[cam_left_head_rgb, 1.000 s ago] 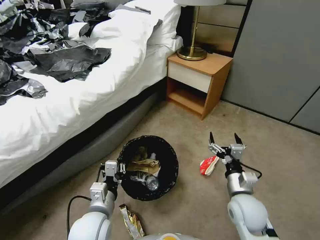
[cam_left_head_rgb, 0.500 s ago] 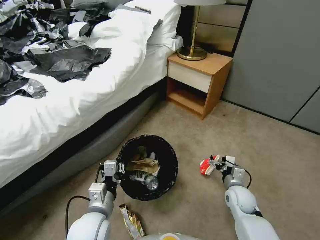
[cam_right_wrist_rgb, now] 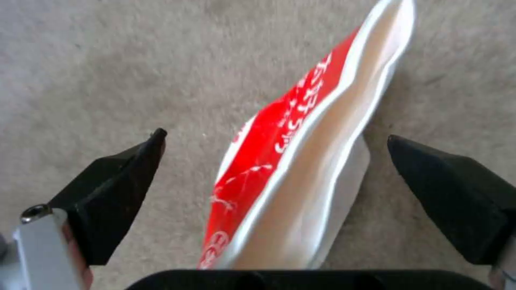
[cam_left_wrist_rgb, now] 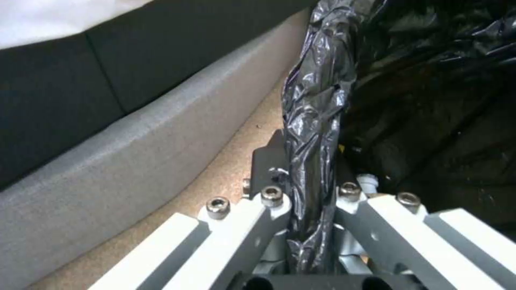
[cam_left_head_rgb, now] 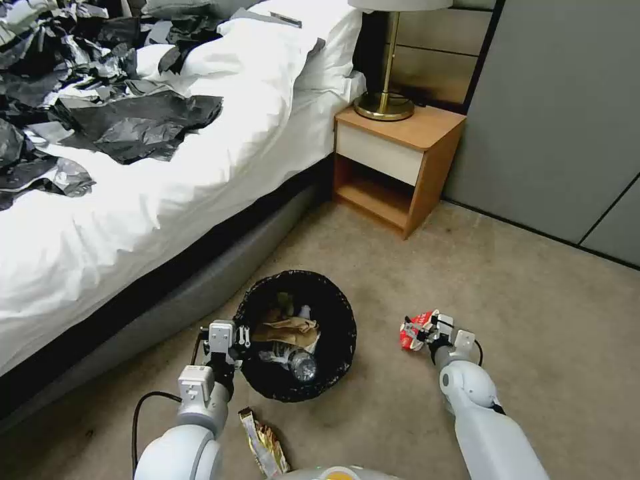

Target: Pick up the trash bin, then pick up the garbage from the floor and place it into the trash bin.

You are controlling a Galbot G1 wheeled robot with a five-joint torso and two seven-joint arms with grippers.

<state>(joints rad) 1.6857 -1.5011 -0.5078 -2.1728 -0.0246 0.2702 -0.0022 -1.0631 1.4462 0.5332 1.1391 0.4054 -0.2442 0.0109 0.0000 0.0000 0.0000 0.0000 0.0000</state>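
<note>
- Right gripper [cam_right_wrist_rgb: 277, 153] is low at the carpet [cam_left_head_rgb: 567, 333], and I read its jaws as spread wide, one black fingertip [cam_right_wrist_rgb: 126, 171] on each side of the red-and-white wrapper [cam_right_wrist_rgb: 290, 169], neither touching it as far as I can see.
- Left gripper [cam_left_wrist_rgb: 306, 193] is clamped on the bag-covered rim of the trash bin [cam_left_head_rgb: 297, 333]; from my wrist camera the black liner [cam_left_wrist_rgb: 314, 121] is pinched between the two fingers, and the fingertips themselves are hidden behind the plastic.
- Largest thing near me is the bed [cam_left_head_rgb: 167, 173], its grey base running close along the bin's left side (tight there), with black plastic sheets [cam_left_head_rgb: 133, 123] strewn on the white bedding.
- Open carpet lies to the right of the wrapper and toward the grey wall panels [cam_left_head_rgb: 567, 113].
- Wooden nightstand [cam_left_head_rgb: 397, 167] with a brass lamp [cam_left_head_rgb: 385, 100] stands well beyond the bin, at the head of the bed.
- Inside the bin I make out a brown paper bag [cam_left_head_rgb: 290, 330] and a clear bottle [cam_left_head_rgb: 300, 363]; the rest is too dark to sort.
- Gold wrapper [cam_left_head_rgb: 263, 443] lies on the floor just by my left arm, its lower end cut off by the robot's body.
</note>
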